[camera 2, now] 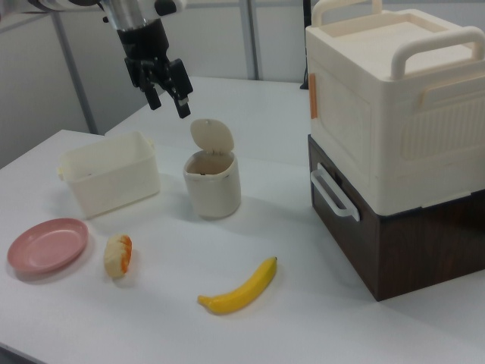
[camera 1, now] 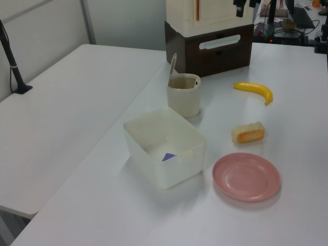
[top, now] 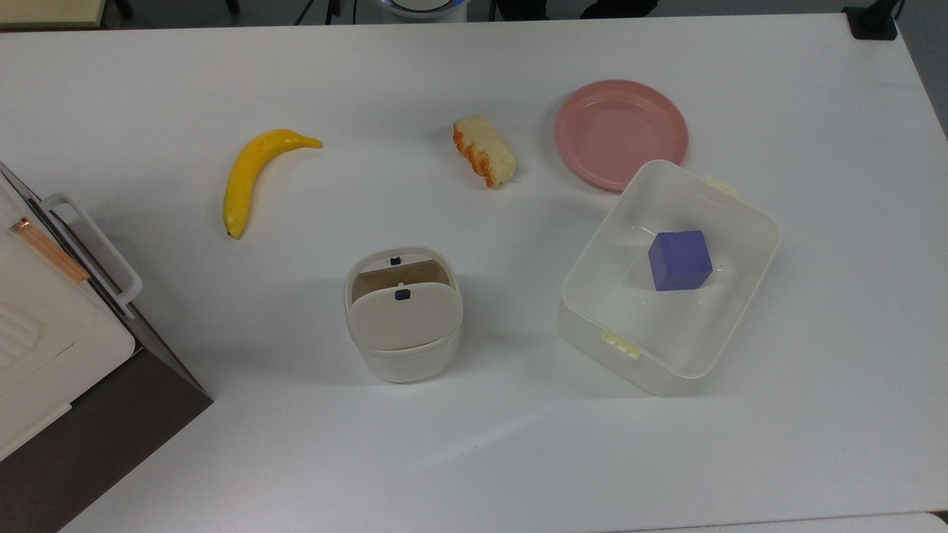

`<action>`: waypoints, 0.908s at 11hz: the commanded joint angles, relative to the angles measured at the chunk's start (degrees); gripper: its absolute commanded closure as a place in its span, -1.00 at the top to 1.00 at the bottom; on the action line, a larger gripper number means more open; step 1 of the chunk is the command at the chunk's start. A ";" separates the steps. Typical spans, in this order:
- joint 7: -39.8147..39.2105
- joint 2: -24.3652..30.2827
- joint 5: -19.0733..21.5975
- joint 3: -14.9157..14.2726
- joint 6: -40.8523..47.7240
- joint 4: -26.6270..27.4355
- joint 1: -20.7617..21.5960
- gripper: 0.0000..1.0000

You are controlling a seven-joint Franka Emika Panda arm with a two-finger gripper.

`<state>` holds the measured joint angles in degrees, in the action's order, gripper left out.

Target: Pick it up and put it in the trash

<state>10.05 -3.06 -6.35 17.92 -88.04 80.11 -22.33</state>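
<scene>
High at the right view's upper left, above the tub (camera 2: 114, 178): the gripper (camera 2: 168, 105), fingers (camera 2: 184, 111) spread wide, nothing held between them, well clear of everything on the table (top: 444, 459). Cut off by the left view's top edge, so just its dark lower part (camera 1: 243, 6) there, in front of the stacked cream-and-brown box (camera 1: 210, 31).

Near the table's middle: the trash (top: 404, 318), standing upright, swing lid tilted up on edge in the left view (camera 1: 172, 64) and the right view (camera 2: 212, 136). Through the gap behind the lid in the top view, just a brown shaded strip (top: 404, 272); everything deeper hidden by lid and walls. Cannot tell where the paper wad lies, nor whether inside the trash.

Around the trash, all apart from it: banana (top: 248, 174) to the top view's upper left, bread piece (top: 485, 150) beyond it, pink plate (top: 621, 132) further to the top view's right, its near rim partly covered by the tub's corner. Inside the tub, a blue cube (top: 680, 260); from the left view no more than a blue sliver (camera 1: 168, 157) over the tub's rim. Box cropped by the top view's left edge (top: 44, 326); cropped in the right view (camera 2: 394, 114) too.
</scene>
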 commanded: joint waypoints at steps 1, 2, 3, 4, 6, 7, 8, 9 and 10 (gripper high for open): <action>-1.96 4.91 6.08 -5.08 -0.37 6.46 -0.87 1.00; -2.05 4.82 6.17 -5.35 -0.37 6.63 -0.87 1.00; -2.22 4.73 6.78 -5.44 -0.64 7.07 -0.96 1.00; -2.14 4.82 7.92 -6.05 -1.60 7.25 -1.48 1.00; -2.58 4.73 11.26 -8.69 -2.04 6.64 -1.75 1.00; -2.58 4.73 11.19 -8.69 -1.87 6.81 -1.40 1.00; -2.58 4.82 11.19 -8.69 -1.69 6.98 -1.22 1.00; -2.58 4.73 11.19 -8.61 -1.78 6.99 -1.05 1.00; -2.58 4.73 11.19 -8.60 -1.87 7.07 -0.96 1.00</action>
<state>8.41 -0.30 3.56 9.64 -88.53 84.71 -23.78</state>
